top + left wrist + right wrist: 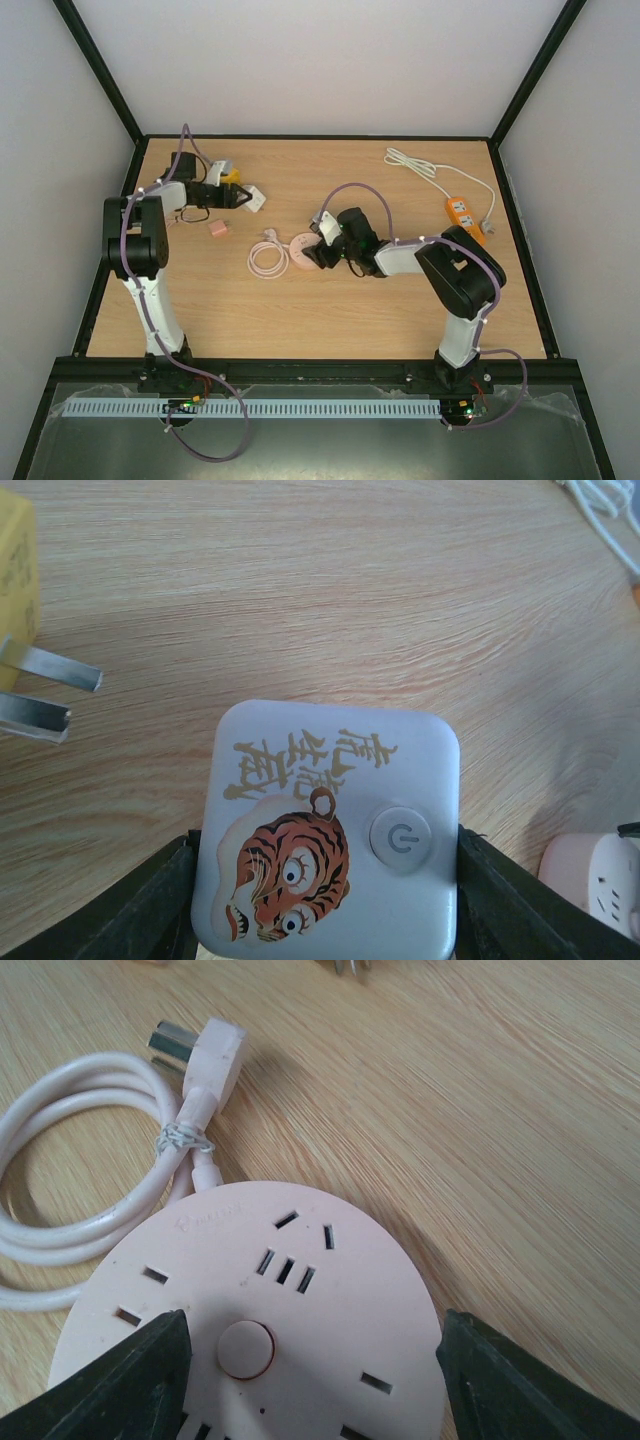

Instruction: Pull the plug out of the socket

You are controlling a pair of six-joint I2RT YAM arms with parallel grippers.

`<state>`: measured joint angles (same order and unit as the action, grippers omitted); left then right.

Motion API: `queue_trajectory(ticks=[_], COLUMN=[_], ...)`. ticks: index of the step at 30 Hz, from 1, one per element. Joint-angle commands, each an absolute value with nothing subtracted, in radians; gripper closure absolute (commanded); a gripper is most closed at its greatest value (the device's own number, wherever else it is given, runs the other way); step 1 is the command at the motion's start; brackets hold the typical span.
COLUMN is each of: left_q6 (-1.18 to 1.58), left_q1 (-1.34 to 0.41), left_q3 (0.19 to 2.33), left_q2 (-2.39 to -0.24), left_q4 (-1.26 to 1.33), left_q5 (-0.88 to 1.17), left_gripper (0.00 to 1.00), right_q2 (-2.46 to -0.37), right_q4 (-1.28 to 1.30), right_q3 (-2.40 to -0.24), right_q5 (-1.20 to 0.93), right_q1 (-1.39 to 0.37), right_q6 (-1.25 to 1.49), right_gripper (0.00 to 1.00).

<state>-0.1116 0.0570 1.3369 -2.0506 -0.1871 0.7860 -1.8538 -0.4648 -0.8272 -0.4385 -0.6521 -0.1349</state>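
Surroundings: pale white walls [300,60] and a black frame close in a light wooden tabletop [330,310], and my two arms reach out over it from the near edge.
Left end effector [325,885]: pinching a white square adapter [330,820]; one black finger presses on each of its sides.
Adapter face: a printed orange tiger, gold characters above it, and a round grey power button [400,837] to one side.
Task's thing: the yellow plug [15,570] sits at the left edge of my left wrist view. Its two flat metal prongs [50,665] are bare and point toward the adapter, clear of it.
Right end effector [315,1380]: spread, fingers hanging over a round pale-pink socket disc [300,1260] near the tabletop's middle; I cannot tell whether they touch it.
Disc details: slotted outlets around a round button [246,1348] with a red rim.
Disc cord: a white coiled cable [70,1230], tied with a twist, ends in a white three-pin plug [215,1050] lying on the wood.
Nearby: a small pink cube-shaped block [218,229] lies between my left end effector and the coil.
Far right: an orange power strip [463,213] with a white cable [425,168], right beside my right arm's elbow.
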Motion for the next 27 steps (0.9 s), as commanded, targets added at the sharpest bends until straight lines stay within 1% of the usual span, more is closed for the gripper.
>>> queue_trajectory(ticks=[1, 2, 6, 8, 11, 13, 15, 20, 23, 27], left_q6=[-0.076, -0.068, -0.035, -0.017, 0.010, 0.027, 0.040, 0.004, -0.048, -0.104], left_q1=[0.082, 0.085, 0.095, 0.097, 0.102, 0.104, 0.106, 0.107, 0.092, 0.069], left_q3=[1.355, 1.351, 1.349, 1.337, 1.325, 1.323, 1.326, 1.308, 1.293, 1.258], left_q2=[-2.065, -2.063, -2.051, -2.031, -1.999, -1.981, -1.970, -1.924, -1.867, -1.774], left_q4=[-0.213, -0.210, -0.222, -0.218, -0.219, -0.226, -0.234, -0.242, -0.261, -0.261], left_q5=[0.832, 0.818, 0.755, 0.715, 0.665, 0.613, 0.582, 0.617, 0.601, 0.540], left_gripper=[0.70, 0.61, 0.38, 0.29, 0.18, 0.14, 0.11, 0.01, 0.01, 0.01], right_q2=[-1.805, -1.796, -1.791, -1.795, -1.817, -1.838, -1.864, -1.963, -2.020, -2.063], right_q4=[-0.269, -0.259, -0.205, -0.190, -0.167, -0.151, -0.142, -0.097, -0.051, -0.002], right_q3=[-0.819, -0.831, -0.908, -0.945, -1.002, -1.041, -1.075, -1.185, -1.251, -1.274], right_q5=[-0.435, -0.440, -0.430, -0.412, -0.390, -0.375, -0.359, -0.329, -0.330, -0.314], right_q1=[-0.637, -0.638, -0.656, -0.676, -0.706, -0.726, -0.748, -0.784, -0.792, -0.792], right_q6=[-0.162, -0.167, -0.178, -0.186, -0.200, -0.209, -0.224, -0.252, -0.271, -0.318], right_gripper=[0.26, 0.24, 0.17, 0.15, 0.13, 0.12, 0.12, 0.14, 0.16, 0.19])
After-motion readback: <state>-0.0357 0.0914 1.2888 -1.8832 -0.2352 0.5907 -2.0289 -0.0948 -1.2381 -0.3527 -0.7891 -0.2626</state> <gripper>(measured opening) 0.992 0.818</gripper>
